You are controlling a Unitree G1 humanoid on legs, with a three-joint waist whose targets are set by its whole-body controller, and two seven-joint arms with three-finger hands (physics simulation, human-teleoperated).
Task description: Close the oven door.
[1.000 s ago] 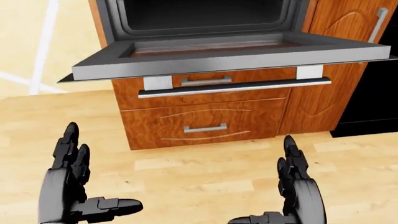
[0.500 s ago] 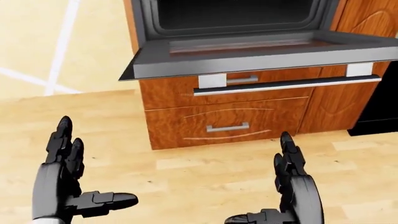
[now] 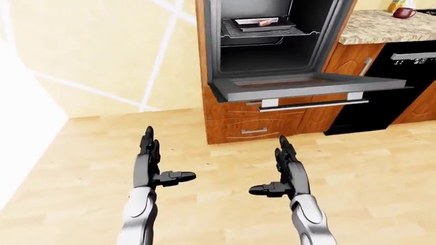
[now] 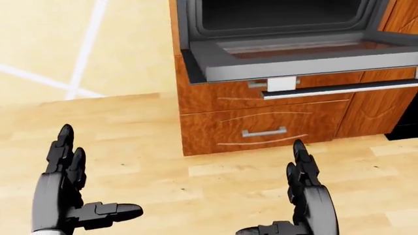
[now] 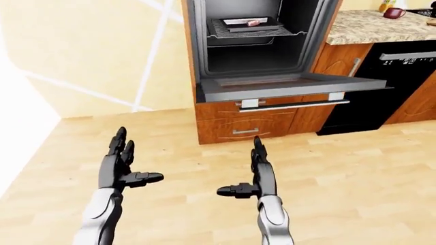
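View shifted left; oven door above right robot hand

The floor is light wood planks. The wall is pale yellow with thin white lines crossing it. Brown wooden drawers have silver handles. A speckled stone counter sits at the upper right, above a black appliance.

Left hand and right hand raised, fingers spread, thumbs pointing inward
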